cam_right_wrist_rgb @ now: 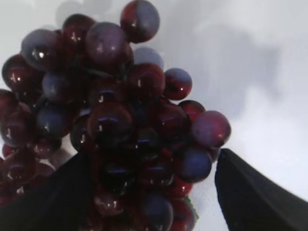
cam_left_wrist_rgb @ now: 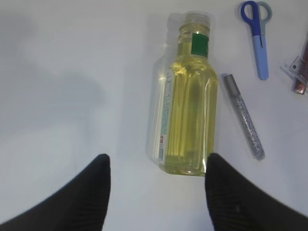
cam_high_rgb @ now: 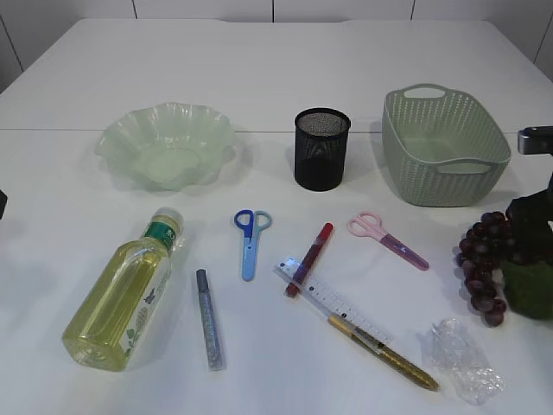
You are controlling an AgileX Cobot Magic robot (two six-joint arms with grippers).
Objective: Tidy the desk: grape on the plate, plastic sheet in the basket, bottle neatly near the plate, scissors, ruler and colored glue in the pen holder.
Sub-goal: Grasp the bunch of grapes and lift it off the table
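Purple grape bunch (cam_right_wrist_rgb: 110,120) sits between my spread right gripper (cam_right_wrist_rgb: 149,192) fingers, not clamped; my left gripper (cam_left_wrist_rgb: 156,192) hangs open above the bottle (cam_left_wrist_rgb: 185,96)

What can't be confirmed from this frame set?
- Right hand: exterior view cuts it off at the right edge; whether it touches the grapes is unclear.
- Left hand: outside the exterior view.
- Pen holder contents: hidden by dark mesh.
- Bottle label text: too small.
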